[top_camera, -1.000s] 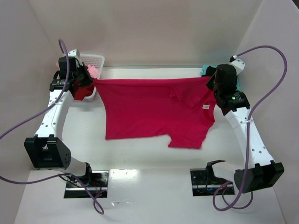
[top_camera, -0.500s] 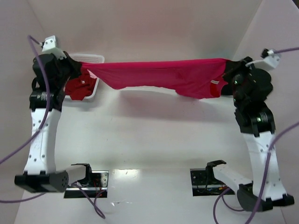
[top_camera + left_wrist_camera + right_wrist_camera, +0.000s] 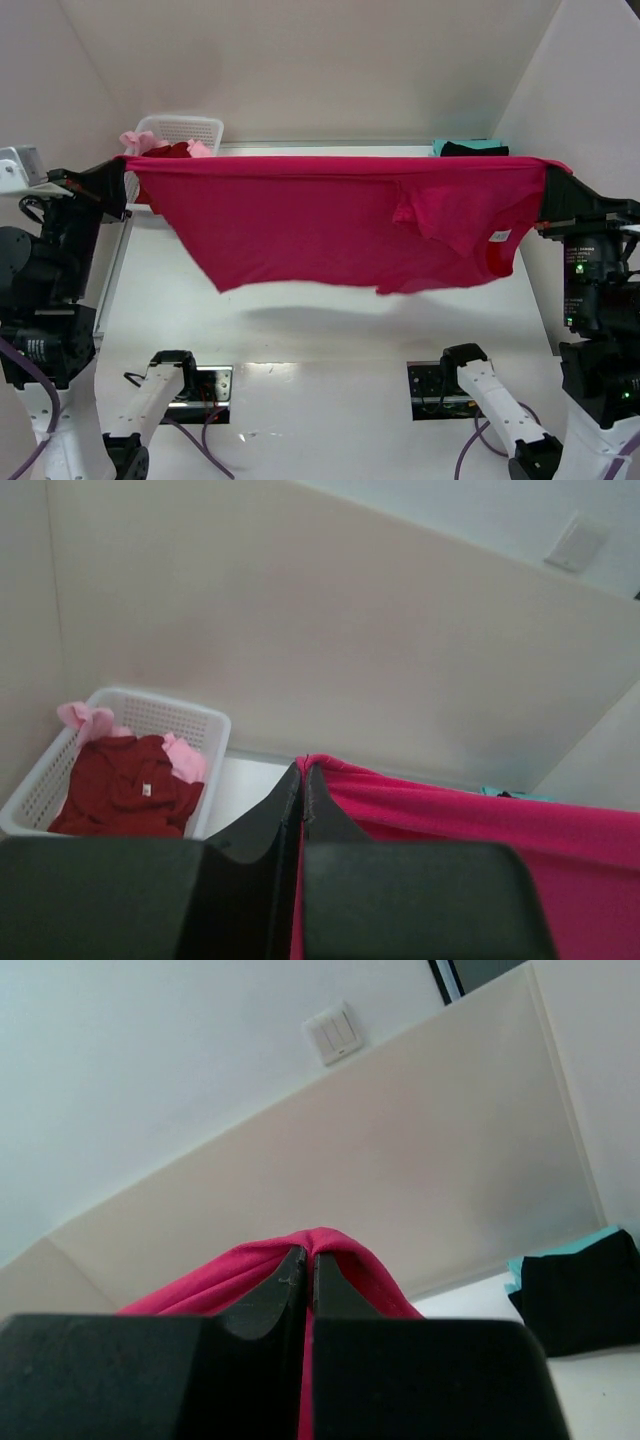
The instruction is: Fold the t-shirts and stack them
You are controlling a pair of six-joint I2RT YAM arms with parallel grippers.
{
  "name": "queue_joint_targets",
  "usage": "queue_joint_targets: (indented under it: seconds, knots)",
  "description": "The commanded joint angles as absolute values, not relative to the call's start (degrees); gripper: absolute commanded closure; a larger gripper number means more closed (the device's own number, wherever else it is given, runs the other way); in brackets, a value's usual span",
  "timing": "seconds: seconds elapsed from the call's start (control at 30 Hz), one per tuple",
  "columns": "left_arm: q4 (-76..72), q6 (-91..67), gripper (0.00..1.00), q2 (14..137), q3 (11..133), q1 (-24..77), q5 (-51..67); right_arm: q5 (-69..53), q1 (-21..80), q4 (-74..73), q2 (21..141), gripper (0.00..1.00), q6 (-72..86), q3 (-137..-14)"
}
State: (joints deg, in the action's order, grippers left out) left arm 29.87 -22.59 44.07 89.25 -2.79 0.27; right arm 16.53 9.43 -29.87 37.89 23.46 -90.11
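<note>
A crimson-pink t-shirt (image 3: 330, 220) hangs stretched in the air between both arms, high above the table, its white neck tag (image 3: 499, 236) near the right end. My left gripper (image 3: 122, 178) is shut on the shirt's left corner (image 3: 420, 815). My right gripper (image 3: 548, 190) is shut on the right corner (image 3: 340, 1250). A dark red t-shirt (image 3: 125, 795) and a pale pink one (image 3: 185, 760) lie in the white basket (image 3: 195, 130). Folded black (image 3: 580, 1295) and teal (image 3: 470, 147) t-shirts sit at the table's back right.
The white lattice basket (image 3: 165, 715) stands at the back left corner against the wall. Pale walls enclose the table (image 3: 300, 330) on three sides. Two black mounts (image 3: 440, 385) sit at the near edge.
Both arms have risen and moved apart, lifting the crimson-pink t-shirt off the table and pulling it taut. It now hangs spread in the air.
</note>
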Motion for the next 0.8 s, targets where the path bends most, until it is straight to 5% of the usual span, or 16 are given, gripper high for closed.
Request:
queue_joint_targets:
  seconds: [0.0, 0.37, 0.77]
  knots:
    - [30.94, -21.88, 1.00, 45.70, 90.79, -3.25, -5.01, 21.18, 8.88, -30.15, 37.45, 1.00, 21.88, -90.89]
    - [26.99, -23.12, 1.00, 54.49, 76.31, -3.25, -0.44, 22.32, 8.88, -30.06, 42.96, 1.00, 24.43, -69.64]
    - [18.02, -23.73, 1.00, 72.50, 68.73, -2.64, -0.44, 24.17, 8.88, -22.33, 58.35, 1.00, 27.86, -60.57]
